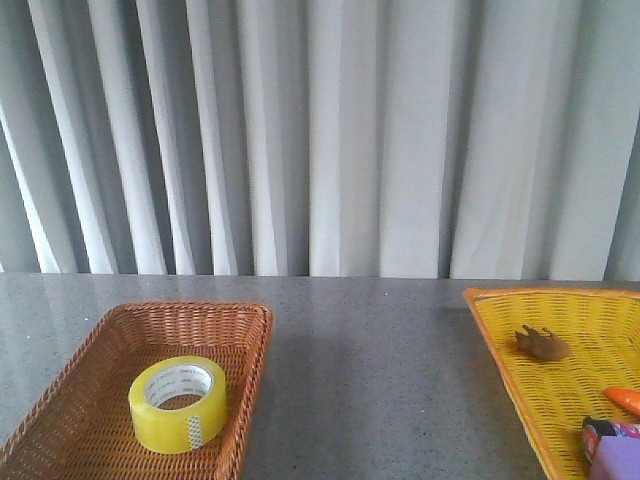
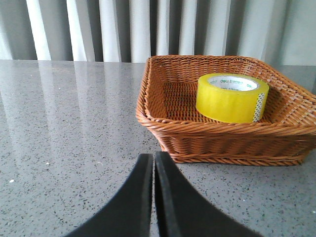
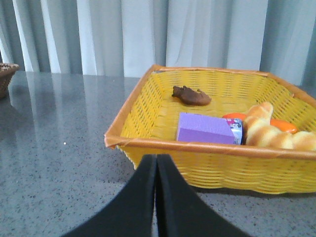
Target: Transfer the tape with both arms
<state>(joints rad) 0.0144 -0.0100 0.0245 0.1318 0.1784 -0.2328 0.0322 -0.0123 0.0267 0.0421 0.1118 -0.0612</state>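
Front view shows me the tape [image 1: 178,403] lying in the brown basket [image 1: 255,345]; my left gripper [image 2: 154,170] and right gripper [image 3: 157,170] are both pressed closed, empty.

Looks like a lab test bench: grey speckled tabletop [image 1: 370,370], pleated grey curtain backdrop [image 1: 330,130], staged wicker baskets [image 1: 250,340].

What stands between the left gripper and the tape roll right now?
Only the near wall of the brown wicker basket. The tape lies flat inside it, and the left gripper, fingers together, sits low over bare table in front of that wall. Nothing else shows on the path; from above, the roll is uncovered.
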